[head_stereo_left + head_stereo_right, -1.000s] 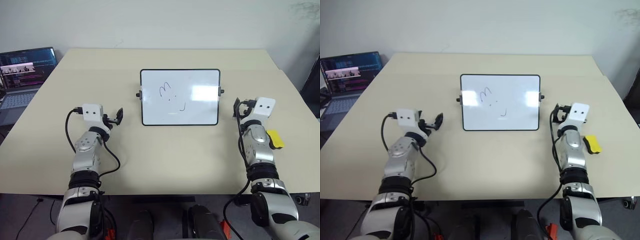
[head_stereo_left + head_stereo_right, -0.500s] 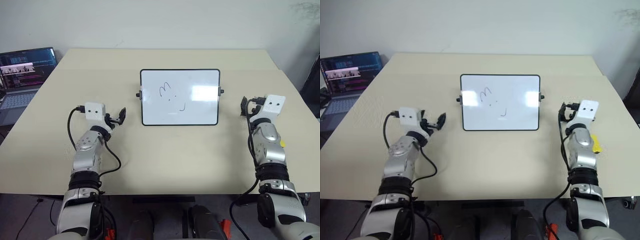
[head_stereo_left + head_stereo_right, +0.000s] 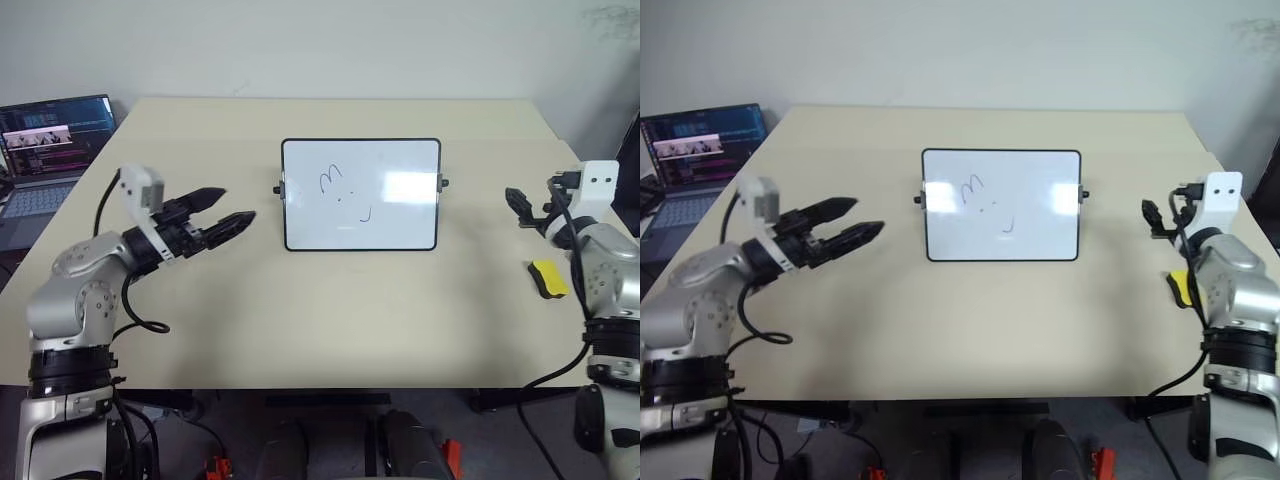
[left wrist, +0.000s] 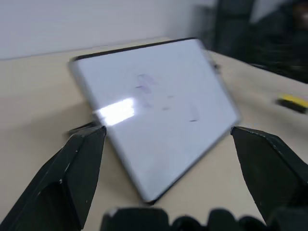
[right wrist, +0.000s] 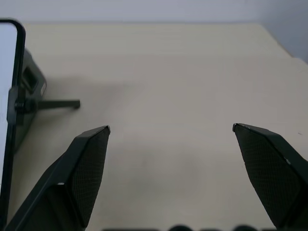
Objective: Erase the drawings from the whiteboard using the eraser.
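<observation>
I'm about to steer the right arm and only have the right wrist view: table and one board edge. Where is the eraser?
Observer: The yellow eraser lies on the table, near the right gripper, on the robot's side of it.
Operator: Is anything holding it?
Observer: No, the right gripper is open and empty.
Operator: Any marks left on the board?
Observer: Yes, the drawings are on the whiteboard, left of its middle.

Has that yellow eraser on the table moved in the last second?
No. The eraser lies at the same spot right of the whiteboard; only the right arm above it swung aside.
</observation>
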{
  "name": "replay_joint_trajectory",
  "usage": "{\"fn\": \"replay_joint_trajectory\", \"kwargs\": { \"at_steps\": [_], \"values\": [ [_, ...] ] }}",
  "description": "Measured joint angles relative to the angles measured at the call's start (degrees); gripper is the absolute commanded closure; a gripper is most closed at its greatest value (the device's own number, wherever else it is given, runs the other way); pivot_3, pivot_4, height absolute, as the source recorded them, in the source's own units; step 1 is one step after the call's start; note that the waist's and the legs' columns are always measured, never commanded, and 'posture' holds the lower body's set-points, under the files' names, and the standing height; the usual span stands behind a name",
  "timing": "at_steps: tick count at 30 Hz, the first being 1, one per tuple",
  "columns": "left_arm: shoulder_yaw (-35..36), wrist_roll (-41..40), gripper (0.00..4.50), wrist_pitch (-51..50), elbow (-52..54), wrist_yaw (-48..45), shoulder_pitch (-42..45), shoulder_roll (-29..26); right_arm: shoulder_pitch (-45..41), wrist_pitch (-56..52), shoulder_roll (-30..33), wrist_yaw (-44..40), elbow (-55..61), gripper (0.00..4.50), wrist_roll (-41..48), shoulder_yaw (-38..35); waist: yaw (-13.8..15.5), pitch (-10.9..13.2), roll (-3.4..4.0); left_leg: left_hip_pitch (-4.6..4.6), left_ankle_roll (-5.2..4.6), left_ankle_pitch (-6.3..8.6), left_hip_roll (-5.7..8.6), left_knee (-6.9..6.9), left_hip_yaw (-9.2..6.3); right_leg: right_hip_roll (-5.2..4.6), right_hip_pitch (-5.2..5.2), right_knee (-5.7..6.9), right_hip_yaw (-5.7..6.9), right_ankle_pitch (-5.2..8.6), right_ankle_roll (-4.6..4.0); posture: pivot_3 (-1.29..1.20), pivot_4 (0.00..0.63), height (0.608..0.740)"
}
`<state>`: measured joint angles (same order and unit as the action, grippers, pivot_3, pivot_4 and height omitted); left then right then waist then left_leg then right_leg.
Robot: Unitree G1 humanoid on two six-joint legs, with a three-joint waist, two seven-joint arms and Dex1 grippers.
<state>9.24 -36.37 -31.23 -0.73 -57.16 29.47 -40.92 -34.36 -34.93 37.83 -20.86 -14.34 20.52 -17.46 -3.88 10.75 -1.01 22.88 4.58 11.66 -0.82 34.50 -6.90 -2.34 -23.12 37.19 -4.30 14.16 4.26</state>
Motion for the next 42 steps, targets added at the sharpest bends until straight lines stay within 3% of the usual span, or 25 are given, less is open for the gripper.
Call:
{"fn": "replay_joint_trajectory", "kwargs": {
  "at_steps": [8,21,30,42],
  "values": [
    [-17.28,5.12,0.00,0.72,-2.02,-6.02,6.99,12.47,2.57,-12.41,7.68,-3.64,5.35,0.03,2.29,-2.30,0.54,0.00,0.00,0.05,0.00,0.00,0.00,0.08,0.01,0.01,-0.02,-0.02,-0.01,0.00,0.00,0.00,0.150,0.740],
    [-26.77,17.42,0.00,13.74,-14.03,-9.28,12.82,23.83,5.94,-25.35,12.26,-2.28,8.51,0.03,2.31,-3.92,0.79,0.00,0.01,0.10,-0.01,0.01,0.02,0.26,0.03,0.01,-0.01,-0.01,-0.04,-0.02,0.05,0.00,0.150,0.740],
    [-28.71,20.74,0.00,17.11,-17.83,-11.01,13.73,28.67,10.04,-32.38,12.38,-4.39,11.86,0.03,4.38,-4.27,0.61,-0.01,0.04,0.10,-0.02,0.01,0.02,0.33,0.03,0.02,0.00,0.01,-0.05,0.13,0.33,0.00,0.150,0.740],
    [-29.23,24.78,0.00,19.58,-19.94,-11.78,14.05,29.03,10.79,-33.92,12.30,-4.66,9.56,0.03,4.93,-3.60,0.61,-0.01,0.05,0.09,-0.02,0.01,0.02,0.34,0.03,0.02,0.00,0.03,-0.06,0.13,0.36,0.00,0.150,0.740]
  ]
}}
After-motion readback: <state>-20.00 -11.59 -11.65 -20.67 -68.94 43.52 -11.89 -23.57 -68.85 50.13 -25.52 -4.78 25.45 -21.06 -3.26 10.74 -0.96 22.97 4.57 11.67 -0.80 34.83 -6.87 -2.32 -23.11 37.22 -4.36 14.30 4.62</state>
